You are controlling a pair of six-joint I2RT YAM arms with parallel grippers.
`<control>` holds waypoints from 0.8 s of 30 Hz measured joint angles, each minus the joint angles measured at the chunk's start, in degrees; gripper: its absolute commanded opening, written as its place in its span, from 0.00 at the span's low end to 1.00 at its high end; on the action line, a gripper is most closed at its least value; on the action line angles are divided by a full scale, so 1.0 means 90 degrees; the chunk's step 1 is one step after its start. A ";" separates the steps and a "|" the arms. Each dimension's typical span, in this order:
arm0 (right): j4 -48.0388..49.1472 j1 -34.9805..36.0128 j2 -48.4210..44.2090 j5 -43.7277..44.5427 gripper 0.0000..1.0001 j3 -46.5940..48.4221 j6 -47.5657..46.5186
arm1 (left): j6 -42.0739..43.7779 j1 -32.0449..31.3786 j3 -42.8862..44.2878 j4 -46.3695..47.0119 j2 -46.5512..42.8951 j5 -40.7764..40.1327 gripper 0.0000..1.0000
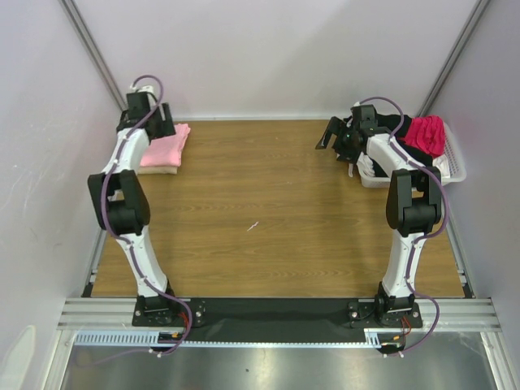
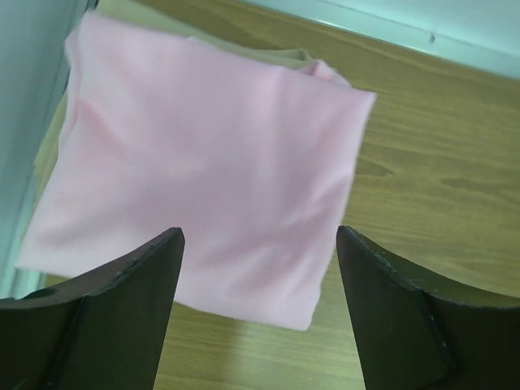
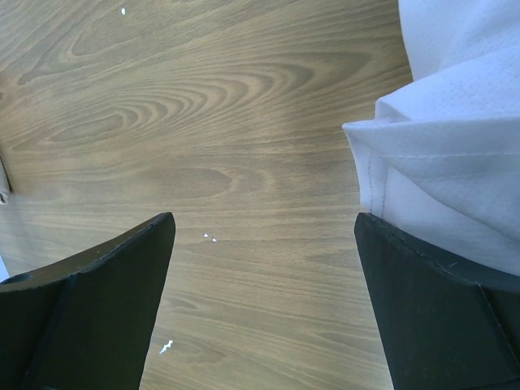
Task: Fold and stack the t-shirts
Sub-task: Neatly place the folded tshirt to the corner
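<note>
Up in the far left corner of the wooden table (image 1: 268, 203), the left gripper (image 2: 260, 236) hovers over a folded light pink t-shirt (image 2: 203, 162), its jaws spread wide with nothing between them. In the left wrist view the two dark fingers frame the near edge of the pink cloth without touching it. The pink shirt lies flat and roughly square on top of a tan t-shirt (image 1: 159, 170), whose edge peeks out along the wall side and the far side, so the two make a small stack close to the left wall. Over at the far right, the right gripper (image 3: 264, 218) also has its jaws fully apart and holds nothing; bare wood shows between the fingers. A white t-shirt (image 3: 439, 162) fills the right part of the right wrist view, its folded hem reaching down beside the right-hand finger, though I cannot tell whether cloth and finger touch. From above, the right arm bends toward a white plastic basket (image 1: 457, 166) at the right edge of the table, and a magenta t-shirt (image 1: 426, 134) is heaped in the far end of it.
</note>
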 measured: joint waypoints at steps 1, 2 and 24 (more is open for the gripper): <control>0.0002 0.0007 0.0000 0.0000 1.00 0.0000 0.0000 | -0.0294 0.0119 -0.0248 0.0245 -0.0117 0.0044 0.81; 0.0000 0.0019 0.0000 0.0000 1.00 0.0000 0.0000 | -0.0597 0.0245 -0.0476 0.0452 -0.0202 0.0097 0.81; 0.0041 0.0204 0.0022 0.0049 1.00 0.0036 0.0138 | -0.1965 0.0389 -0.1540 0.1163 0.0287 0.1205 0.81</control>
